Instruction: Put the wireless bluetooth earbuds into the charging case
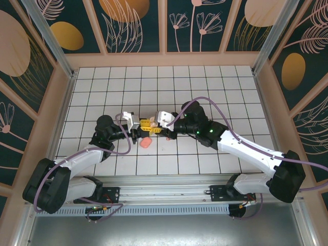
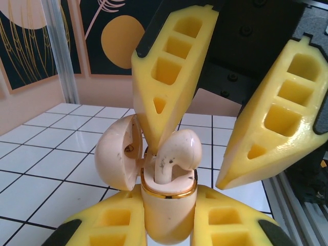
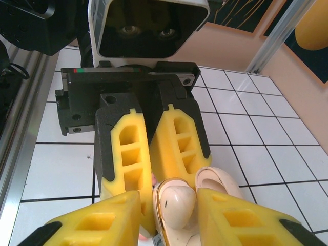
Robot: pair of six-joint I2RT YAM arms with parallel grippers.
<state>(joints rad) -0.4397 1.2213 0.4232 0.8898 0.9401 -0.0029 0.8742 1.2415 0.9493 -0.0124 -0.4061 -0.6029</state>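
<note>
Count: one earbud, one charging case, one salmon-pink block. Earbud sits stem-down in the open case, between your right gripper's spread fingers, touching one. Left gripper clamps the case body, lid swung aside. Both arms reach inward, grippers meeting tip to tip; block near, on their base side

Bright even overhead light, soft shadows, glossy sheen on close yellow foam, slightly blurred nearest edges

Both arms angled inward — left gripper clamped, right gripper spread
</note>
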